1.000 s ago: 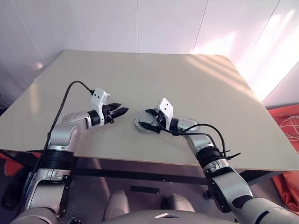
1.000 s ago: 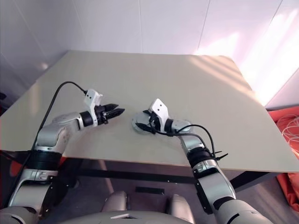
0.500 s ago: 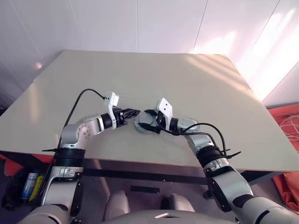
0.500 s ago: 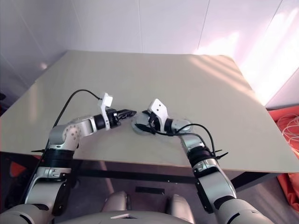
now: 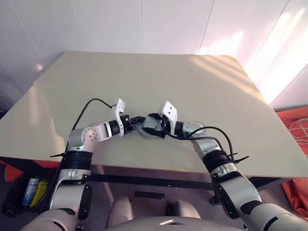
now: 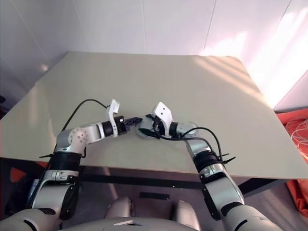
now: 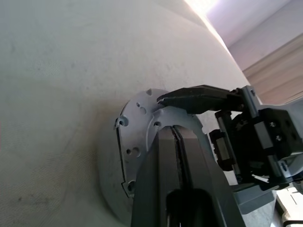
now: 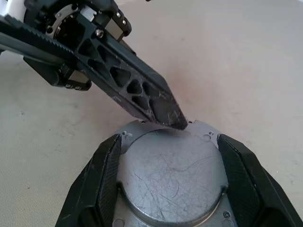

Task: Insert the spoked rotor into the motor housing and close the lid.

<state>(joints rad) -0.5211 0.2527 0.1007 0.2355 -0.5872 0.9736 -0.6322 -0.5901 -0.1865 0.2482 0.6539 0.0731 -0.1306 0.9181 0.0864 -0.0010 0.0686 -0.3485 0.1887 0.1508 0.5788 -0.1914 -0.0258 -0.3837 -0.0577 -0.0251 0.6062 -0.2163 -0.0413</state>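
Note:
The motor housing (image 8: 170,175) lies on the table as a round silver-grey unit with a flat, scratched top face and a holed flange (image 7: 139,127). I cannot tell the lid from the housing on it. The spoked rotor is hidden. My right gripper (image 5: 150,123) straddles the unit, one black finger (image 8: 106,175) pressed against each side. My left gripper (image 5: 141,119) is shut, and its joined fingertips (image 8: 173,118) rest on the unit's flange on the side away from the right wrist. Nothing is held between them.
The unit sits near the front of the beige table (image 5: 192,86), a short way from the front edge (image 5: 159,167). White walls stand behind. Orange material and cables (image 5: 294,130) lie on the floor at the right.
My left gripper has swung right to the unit's rim, rolling and shutting on the way. The right gripper and the unit have not moved.

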